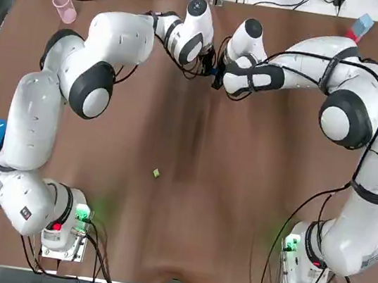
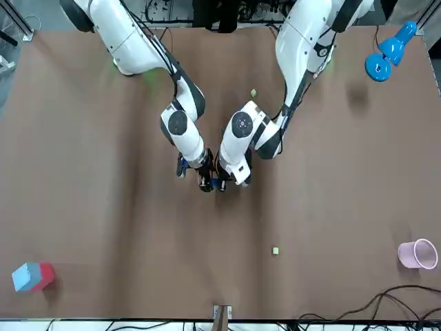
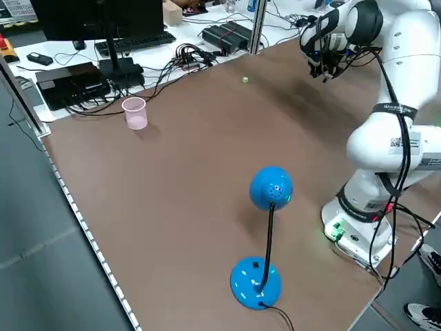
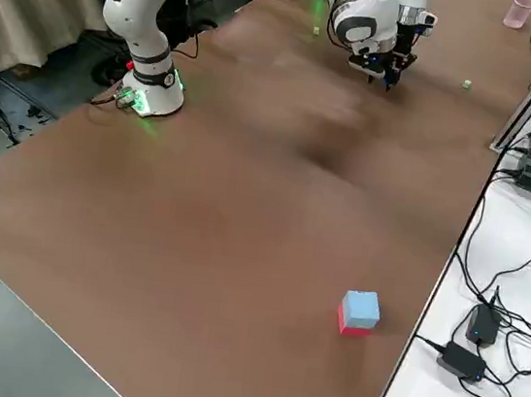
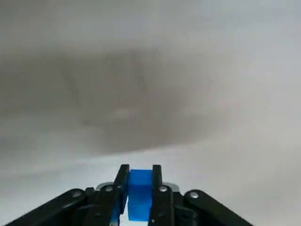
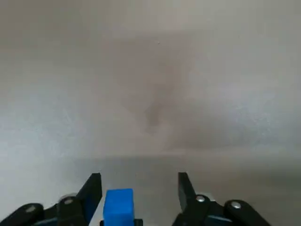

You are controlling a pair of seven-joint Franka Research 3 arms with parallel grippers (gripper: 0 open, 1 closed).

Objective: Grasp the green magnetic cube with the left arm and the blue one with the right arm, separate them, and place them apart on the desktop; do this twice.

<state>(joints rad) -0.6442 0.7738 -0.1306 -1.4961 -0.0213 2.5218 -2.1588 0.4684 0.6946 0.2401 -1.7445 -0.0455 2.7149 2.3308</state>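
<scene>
A robotics laboratory is indicated. Two white jointed robot arms [image 1: 32, 118] are mounted on green-lit bases at the edge of a broad brown counter [image 1: 181, 240]. Alongside it, a black flat monitor [image 3: 96, 14], a black keyboard [image 3: 134, 43], tangled black cables [image 3: 186, 55] and black power adapters [image 4: 464, 360] are laid out.

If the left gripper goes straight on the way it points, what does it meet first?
Most likely the table; nothing else shows ahead of the left gripper, shut on the blue cube. The right gripper is close beside it, open. Depth is unclear.
</scene>
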